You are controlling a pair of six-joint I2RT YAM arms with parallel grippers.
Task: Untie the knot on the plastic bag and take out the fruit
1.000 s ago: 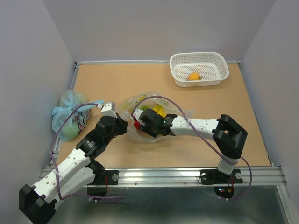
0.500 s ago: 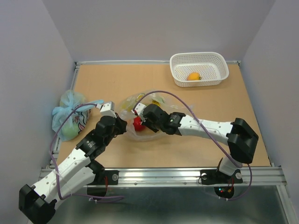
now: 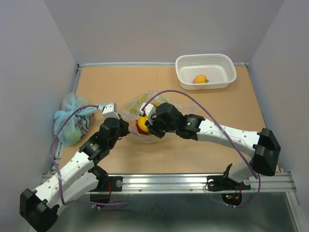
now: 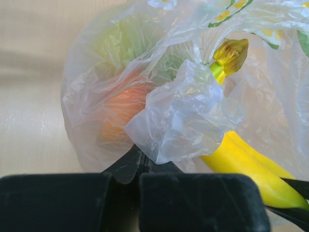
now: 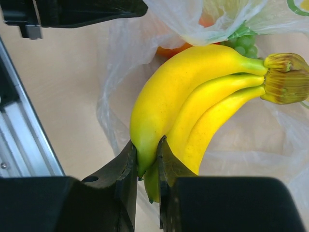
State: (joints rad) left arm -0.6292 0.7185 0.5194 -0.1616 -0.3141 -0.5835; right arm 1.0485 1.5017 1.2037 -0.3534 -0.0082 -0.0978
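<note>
Brown tabletop [image 3: 106,82] between pale walls filled the top view. Near its middle lay the clear plastic bag [image 3: 131,107]. At the bag's 9 o'clock edge was the left gripper [image 3: 126,128], and at its 5 o'clock side the right gripper [image 3: 146,124], holding a banana bunch [image 3: 142,120] next to one red apple [image 3: 139,129]. One white basket [image 3: 205,60] at 1 o'clock held one orange [image 3: 200,79]. One light-blue bag [image 3: 72,116] sat at 9 o'clock.

From the left wrist, its fingers were pressed together on a fold of the film. One orange-red piece [image 4: 120,108] showed inside at 10 o'clock.

From the right wrist, the jaws stood narrow, clamped on the lower tip of three bananas. Green grapes [image 5: 244,42] peeked out at 1 o'clock.

I judged the film light, soft and easy to tear, best held at a gathered fold. The bananas seemed stiff and smooth, so a grip at the tip could slip.
</note>
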